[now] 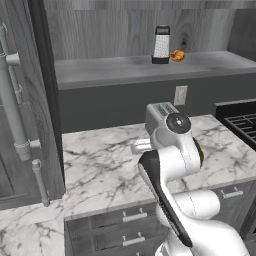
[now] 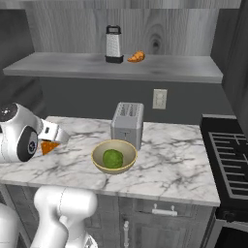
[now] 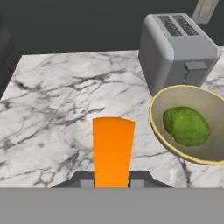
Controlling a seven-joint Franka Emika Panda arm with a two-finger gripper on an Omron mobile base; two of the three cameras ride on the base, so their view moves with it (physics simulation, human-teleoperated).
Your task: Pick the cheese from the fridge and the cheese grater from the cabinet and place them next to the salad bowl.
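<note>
One cheese (image 3: 113,151) wedge pinched in the hand (image 3: 112,183) — above counter (image 3: 57,100), beside salad bowl (image 3: 164,144)

Surface (image 3: 52,100): white marble look with grey veins, smooth, slight sheen. Cheese (image 3: 113,151) in the tool: flat matt orange, no texture. Salad bowl (image 3: 168,151) just right of it: matt tan, smooth. Toaster (image 3: 175,52) beyond: brushed grey metal. Cheese grater (image 2: 114,44): perforated metal, black trim. Cabinet (image 2: 72,19): grey wood grain, matt.
</note>
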